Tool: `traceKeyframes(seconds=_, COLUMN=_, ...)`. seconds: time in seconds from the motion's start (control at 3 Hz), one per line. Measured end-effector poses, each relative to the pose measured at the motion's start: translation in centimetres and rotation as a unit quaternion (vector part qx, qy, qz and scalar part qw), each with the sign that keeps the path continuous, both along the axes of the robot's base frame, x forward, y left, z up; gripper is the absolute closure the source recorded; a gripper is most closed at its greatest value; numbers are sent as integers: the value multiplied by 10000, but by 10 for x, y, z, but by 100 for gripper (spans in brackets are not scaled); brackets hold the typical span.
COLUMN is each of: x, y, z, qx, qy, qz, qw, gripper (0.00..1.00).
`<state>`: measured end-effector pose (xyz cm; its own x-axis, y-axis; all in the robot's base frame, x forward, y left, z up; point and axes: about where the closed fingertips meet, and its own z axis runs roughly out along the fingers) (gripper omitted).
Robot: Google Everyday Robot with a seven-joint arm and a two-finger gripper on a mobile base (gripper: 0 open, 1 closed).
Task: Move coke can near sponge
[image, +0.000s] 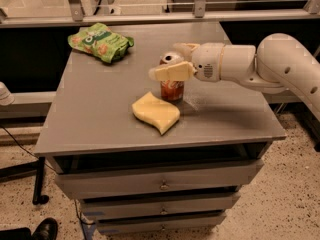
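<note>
The red coke can point(172, 88) stands upright on the grey table point(100, 114), just behind and to the right of the pale yellow wavy sponge point(156, 112), almost touching it. My gripper point(167, 60) reaches in from the right at the height of the can's top. Its fingers straddle the can, the near finger point(170, 72) in front of it and the far finger point(185, 47) behind it. The jaws look spread much wider than the can, so the gripper is open. The near finger hides part of the can's upper front.
A crinkled green snack bag point(101, 42) lies at the table's back left. My white arm point(280, 64) stretches over the table's right edge. Drawers point(162, 184) sit below the tabletop. A rail and a dark gap run behind the table.
</note>
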<state>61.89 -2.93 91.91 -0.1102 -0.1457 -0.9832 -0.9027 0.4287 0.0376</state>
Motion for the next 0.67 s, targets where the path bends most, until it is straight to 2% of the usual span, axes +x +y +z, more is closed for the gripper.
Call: traceKeyframes(seconds=0.67, x=1, y=-1, z=8, qx=-25, qy=-88, qz=-36, qw=10000, gripper=0)
